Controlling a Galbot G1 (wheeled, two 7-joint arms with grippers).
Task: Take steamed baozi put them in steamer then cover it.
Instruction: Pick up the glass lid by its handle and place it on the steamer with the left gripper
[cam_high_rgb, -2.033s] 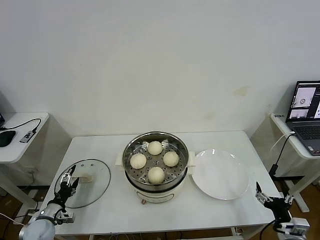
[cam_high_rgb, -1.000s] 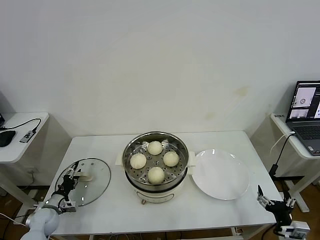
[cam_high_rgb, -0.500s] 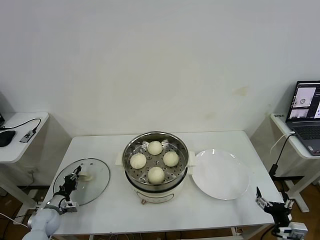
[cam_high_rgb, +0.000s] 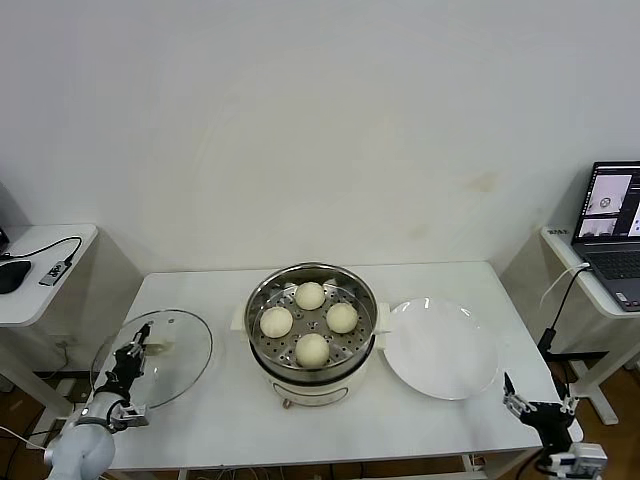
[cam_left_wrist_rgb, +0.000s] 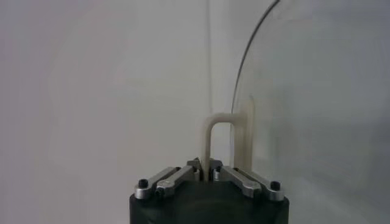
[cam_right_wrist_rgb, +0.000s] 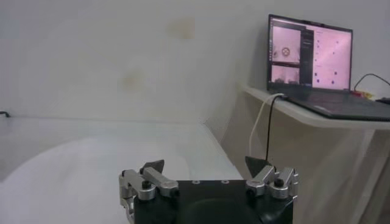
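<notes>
The cover, a clear glass lid with a metal rim and a cream bar handle, sits at the lower left of the head view on the table, well apart from the steamer at centre. The left gripper is pressed together on that handle; the left wrist view shows its fingers pinching one leg of the pale loop. Glass and steel will likely be stiff, fairly heavy for so thin a hold, smooth and breakable, so the handle is the only sensible place to grip, and a pinch on one end may let the disc swing. In the wrist view the glass looks tipped up off the table instead of lying flat, though how far I cannot tell. The bar's long axis runs roughly left to right in the head view. Four baozi already rest on the perforated tray. The plate lies just right of the steamer. The right gripper idles at the lower right, jaws spread.
</notes>
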